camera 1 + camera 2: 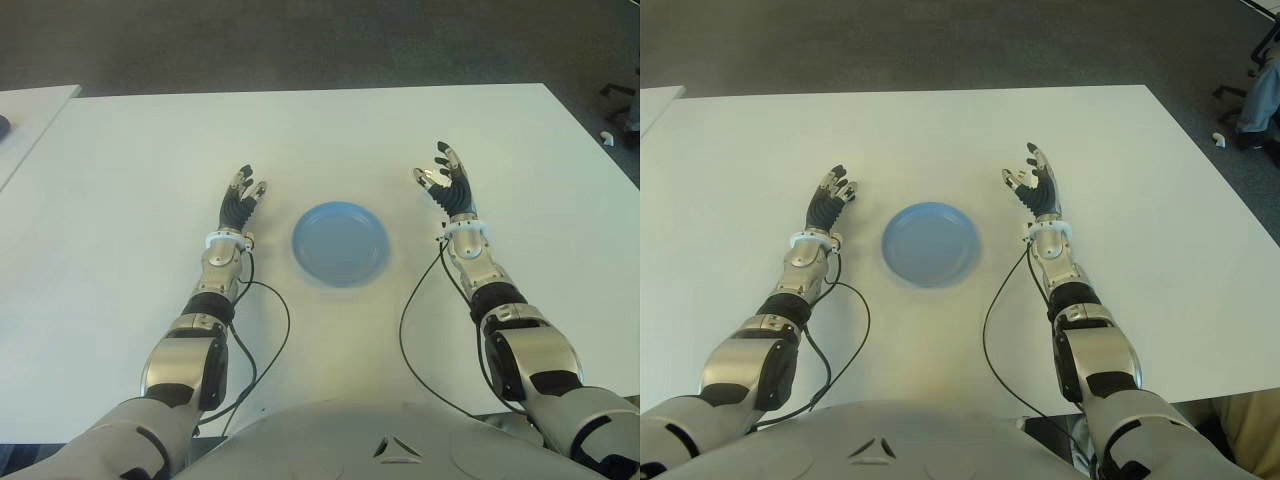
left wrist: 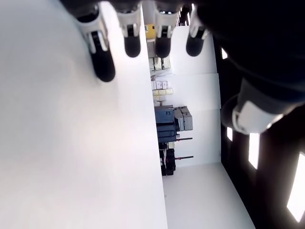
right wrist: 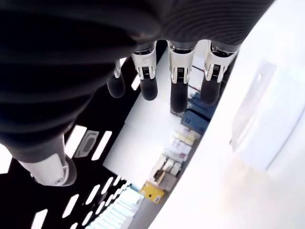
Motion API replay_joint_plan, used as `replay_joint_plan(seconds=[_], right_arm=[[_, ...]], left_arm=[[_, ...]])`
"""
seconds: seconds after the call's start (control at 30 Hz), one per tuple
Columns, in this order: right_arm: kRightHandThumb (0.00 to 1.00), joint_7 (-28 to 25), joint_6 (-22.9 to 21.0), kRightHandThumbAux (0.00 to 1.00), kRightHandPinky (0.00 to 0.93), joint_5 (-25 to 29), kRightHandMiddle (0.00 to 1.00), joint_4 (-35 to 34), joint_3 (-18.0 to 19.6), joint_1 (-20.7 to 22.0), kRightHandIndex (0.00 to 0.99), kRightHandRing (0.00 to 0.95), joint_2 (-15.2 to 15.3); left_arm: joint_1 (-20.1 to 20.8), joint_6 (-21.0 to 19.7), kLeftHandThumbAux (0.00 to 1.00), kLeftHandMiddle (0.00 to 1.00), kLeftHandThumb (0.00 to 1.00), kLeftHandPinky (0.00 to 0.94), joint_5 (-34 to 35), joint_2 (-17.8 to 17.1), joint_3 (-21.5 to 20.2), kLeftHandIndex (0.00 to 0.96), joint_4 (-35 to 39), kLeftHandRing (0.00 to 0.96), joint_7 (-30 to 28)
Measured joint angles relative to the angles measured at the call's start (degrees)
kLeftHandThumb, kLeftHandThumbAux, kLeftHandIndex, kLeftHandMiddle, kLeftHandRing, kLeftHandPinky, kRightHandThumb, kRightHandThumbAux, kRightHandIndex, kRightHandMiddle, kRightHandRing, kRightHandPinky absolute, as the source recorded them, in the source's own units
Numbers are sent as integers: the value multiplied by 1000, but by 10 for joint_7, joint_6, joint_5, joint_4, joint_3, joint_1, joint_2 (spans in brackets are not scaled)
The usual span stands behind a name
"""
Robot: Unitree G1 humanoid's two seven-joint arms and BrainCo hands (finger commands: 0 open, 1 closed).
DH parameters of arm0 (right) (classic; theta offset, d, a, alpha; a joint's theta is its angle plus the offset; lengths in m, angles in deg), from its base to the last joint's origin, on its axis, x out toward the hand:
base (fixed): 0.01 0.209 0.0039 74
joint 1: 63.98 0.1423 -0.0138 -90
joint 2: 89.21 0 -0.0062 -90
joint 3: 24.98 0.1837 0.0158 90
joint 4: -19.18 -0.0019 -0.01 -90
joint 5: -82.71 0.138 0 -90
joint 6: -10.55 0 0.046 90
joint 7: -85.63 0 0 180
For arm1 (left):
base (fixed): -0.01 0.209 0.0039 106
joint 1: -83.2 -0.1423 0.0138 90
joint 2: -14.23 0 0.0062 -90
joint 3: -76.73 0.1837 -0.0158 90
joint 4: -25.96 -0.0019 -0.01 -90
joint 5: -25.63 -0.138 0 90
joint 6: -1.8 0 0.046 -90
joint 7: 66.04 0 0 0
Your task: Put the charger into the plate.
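A blue plate [image 1: 340, 244] lies empty on the white table [image 1: 150, 150], midway between my two hands. The charger [image 3: 259, 114] appears as a white block on the table just beyond my right fingertips in the right wrist view; I cannot make it out against the white top in the eye views. My right hand [image 1: 437, 172] is held up to the right of the plate, fingers spread, holding nothing. My left hand [image 1: 248, 186] shows to the left of the plate, fingers stretched out over the table, also holding nothing.
Black cables [image 1: 270, 330] loop from both wrists across the near table. A second white table [image 1: 30, 110] stands at the far left. A chair base [image 1: 622, 105] and a small white object [image 1: 607, 138] sit on the dark floor past the right edge.
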Motion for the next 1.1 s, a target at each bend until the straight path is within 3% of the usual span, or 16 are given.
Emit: replay_joint_plan(seconds=[0.27,0.5,0.97,1.1], right_arm=[[480,52,-19,501,110,-46,67,61,-38,55,1,84,22],[465,79,-36,488,98,-77,63,93,-71,71,6,72,29],[491,75,-37,482,135,-84,66,110,-86,80,9,83,37],[486,55,-56,484,141,-81,70,123,-85,93,9,92,36]], left_arm=[[0,1,551,0,227,11,0,5,0,0,0,0,3],[0,3,556,0,227,7,0,10,0,0,0,0,3],[-1,5,561,0,219,7,0,15,0,0,3,0,8],[-2,6,564,0,213,2,0,16,1,0,3,0,8]])
